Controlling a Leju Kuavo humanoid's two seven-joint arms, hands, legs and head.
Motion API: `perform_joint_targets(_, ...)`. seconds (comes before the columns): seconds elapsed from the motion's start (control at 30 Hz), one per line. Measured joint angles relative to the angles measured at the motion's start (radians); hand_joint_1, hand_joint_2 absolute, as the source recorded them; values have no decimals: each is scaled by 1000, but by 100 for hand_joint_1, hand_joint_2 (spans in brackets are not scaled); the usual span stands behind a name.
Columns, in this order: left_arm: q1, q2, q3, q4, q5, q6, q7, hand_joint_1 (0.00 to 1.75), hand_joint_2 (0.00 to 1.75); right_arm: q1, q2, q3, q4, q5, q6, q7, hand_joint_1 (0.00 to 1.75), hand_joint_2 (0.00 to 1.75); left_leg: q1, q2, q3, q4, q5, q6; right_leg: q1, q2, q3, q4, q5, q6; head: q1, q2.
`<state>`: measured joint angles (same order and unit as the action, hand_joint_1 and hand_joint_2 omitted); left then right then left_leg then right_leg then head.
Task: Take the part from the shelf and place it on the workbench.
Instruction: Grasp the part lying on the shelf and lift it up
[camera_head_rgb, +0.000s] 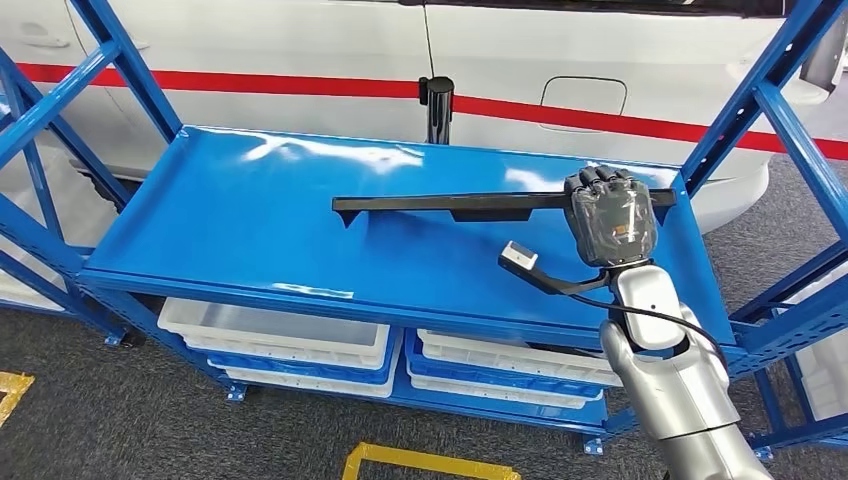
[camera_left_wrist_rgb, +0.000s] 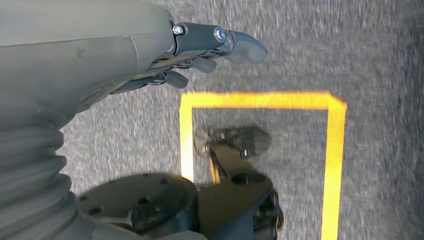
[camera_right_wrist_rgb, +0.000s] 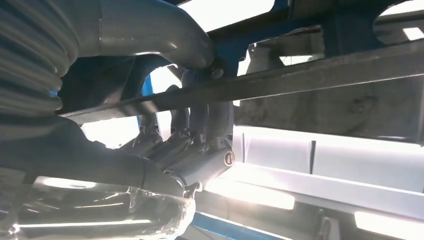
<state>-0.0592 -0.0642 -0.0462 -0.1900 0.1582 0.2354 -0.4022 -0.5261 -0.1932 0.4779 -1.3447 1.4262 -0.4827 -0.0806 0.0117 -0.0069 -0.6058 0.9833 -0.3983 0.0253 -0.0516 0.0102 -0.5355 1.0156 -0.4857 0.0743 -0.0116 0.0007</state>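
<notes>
A white car body (camera_head_rgb: 300, 60) behind a red barrier belt fills the background behind the blue shelf (camera_head_rgb: 250, 220), whose glossy top deck spans most of the head view. Under that deck, white bins (camera_head_rgb: 280, 335) sit side by side on a lower level, and grey carpeted floor with yellow tape (camera_head_rgb: 420, 462) lies in front.

The part (camera_head_rgb: 450, 205), a long, thin black strip, lies across the deck toward its right rear, running roughly parallel to the back edge, its right end reaching the shelf's right edge. The right hand (camera_head_rgb: 608, 215) (wrapped in clear film) is at that right end, fingers curled over the strip; in the right wrist view the thumb and dark fingers (camera_right_wrist_rgb: 200, 125) close around the bar, gripping it.

The left hand (camera_left_wrist_rgb: 200, 55) hangs over the floor, above a yellow taped outline (camera_left_wrist_rgb: 260, 100), its fingers loosely apart and holding nothing.
</notes>
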Motion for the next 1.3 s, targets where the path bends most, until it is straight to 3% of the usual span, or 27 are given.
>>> perform_joint_targets(0.13, 2, 1, -1, 1, -1, 6, 0, 0, 175, 6, 4, -4, -7, 1, 0, 3, 134, 175, 4, -5, -29, 29, -8, -17, -3, 5, -28, 13, 4, -25, -8, 0)
perform_joint_targets(0.2, 3, 1, -1, 1, 0, 7, 0, 0, 175, 5, 6, -5, -12, 2, 0, 4, 134, 175, 9, 1, -62, 105, -73, -25, 0, 2, -43, 14, 15, -44, -11, 0)
perform_joint_targets(0.27, 3, 1, -1, 1, 0, 7, 0, 0, 175, 6, 7, -7, -16, 2, 0, 5, 134, 175, 9, 4, -108, 242, -159, -28, 10, -2, -57, 15, 25, -59, -12, 0)
perform_joint_targets(0.3, 3, 1, -2, 1, 0, 7, 0, 0, 175, 6, 8, -7, -16, 2, 0, 5, 134, 175, 8, 4, -122, 297, -185, -26, 16, -3, -64, 15, 30, -65, -12, 0)
perform_joint_targets(0.33, 3, 1, -2, 1, 0, 6, 0, 0, 175, 7, 8, -7, -16, 2, 0, 5, 134, 175, 7, 4, -119, 319, -192, -21, 23, -5, -70, 15, 35, -69, -12, 0)
perform_joint_targets(0.37, 3, 1, -2, 1, 0, 6, 0, 0, 175, 8, 8, -7, -17, 2, 0, 5, 134, 175, 5, 4, -96, 301, -182, -13, 30, -5, -75, 15, 40, -72, -12, 0)
perform_joint_targets(0.47, -1, 4, -1, 1, -2, 4, 0, 0, 175, 8, 9, -9, -23, 2, 0, 5, 134, 175, -11, 4, 40, 110, -132, 31, 44, -5, -86, 14, 54, -76, -10, 0)
perform_joint_targets(0.5, -2, 5, -2, 1, -3, 4, -1, 0, 175, 7, 10, -10, -25, 2, 0, 5, 134, 175, -18, 7, 69, 65, -123, 42, 43, -7, -87, 13, 59, -74, -7, 0)
perform_joint_targets(0.6, -5, 7, -2, 1, -7, 4, -4, 0, 175, 6, 12, -13, -29, 4, 0, 5, 134, 175, -36, 10, 79, 29, -100, 57, 36, -12, -89, 4, 78, -54, -8, 0)
perform_joint_targets(0.67, -8, 6, -2, 1, -9, 4, -4, 0, 175, 6, 12, -16, -31, 6, 0, 6, 134, 175, -32, 13, 77, 4, -74, 58, 39, -11, -100, 15, 68, -48, -10, 0)
perform_joint_targets(0.7, -9, 6, -3, 1, -10, 4, -4, 0, 175, 5, 12, -18, -32, 7, 0, 6, 134, 175, -28, 15, 72, -7, -59, 58, 41, -11, -114, 42, 43, -50, -8, 0)
perform_joint_targets(0.77, -10, 5, -4, 1, -12, 4, -3, 0, 175, 5, 11, -22, -33, 9, 1, 6, 134, 175, -25, 17, 50, -13, -36, 55, 38, -10, -154, 155, -38, -57, -6, 0)
perform_joint_targets(0.83, -10, 4, -6, 1, -13, 5, -2, 0, 175, 9, 11, -24, -33, 11, 2, 6, 134, 175, -23, 17, 23, -11, -17, 49, 32, -10, -178, 267, -85, -46, -4, 0)
perform_joint_targets(0.87, -10, 3, -8, 1, -13, 4, -1, 0, 175, 10, 11, -24, -33, 12, 2, 6, 134, 175, -22, 18, 9, -10, -7, 45, 29, -10, -170, 283, -82, -34, -4, 0)
perform_joint_targets(0.9, -10, 2, -10, 1, -14, 4, -1, 0, 175, 11, 11, -24, -33, 12, 2, 6, 134, 175, -20, 18, -3, -9, 2, 41, 25, -10, -143, 261, -64, -20, -4, 0)
perform_joint_targets(0.93, -11, 2, -12, 1, -14, 4, -1, 0, 175, 11, 11, -24, -33, 12, 2, 6, 134, 175, -17, 18, -15, -6, 9, 35, 21, -11, -98, 205, -41, -6, -4, 0)
perform_joint_targets(0.97, -11, 2, -12, 1, -15, 4, -1, 0, 175, 10, 11, -24, -33, 3, 7, 0, 134, 175, -17, 18, -27, 0, 16, 28, 18, -11, -43, 130, -30, 2, -3, 0)
perform_joint_targets(1.0, -11, 2, -13, 1, -16, 4, -1, 0, 175, 10, 12, -24, -35, -19, 18, -15, 134, 175, -17, 18, -37, 6, 22, 21, 19, -11, 1, 62, -28, 3, -3, 0)
perform_joint_targets(1.07, -11, 2, -14, 1, -18, 3, -1, 0, 175, 11, 14, -23, -42, -87, 53, -64, 134, 175, -20, 16, -50, 15, 35, 10, 25, -9, 42, -10, -41, -8, -4, 0)
perform_joint_targets(1.13, -10, 3, -16, 2, -19, 0, 0, 0, 175, 16, 15, -22, -50, -132, 76, -108, 134, 175, -18, 15, -59, 18, 45, 1, 23, -10, 28, -11, -33, -27, -5, 0)
perform_joint_targets(1.17, -9, 4, -16, 2, -19, -3, 1, 0, 175, 18, 15, -21, -55, -140, 82, -120, 134, 175, -15, 14, -68, 27, 32, -4, 20, -11, 20, -9, -24, -41, -6, 0)
perform_joint_targets(1.23, -9, 6, -16, 3, -19, -5, 3, 0, 175, 20, 18, -17, -65, -144, 86, -129, 134, 175, -9, 10, -96, 97, -45, -17, 16, -13, -1, -9, -4, -67, -7, 0)
perform_joint_targets(1.3, -9, 6, -17, 3, -20, -6, 3, 0, 175, 22, 19, -13, -72, -153, 92, -141, 134, 175, -4, 8, -129, 228, -140, -27, 21, -13, -26, -7, 16, -78, -8, 0)
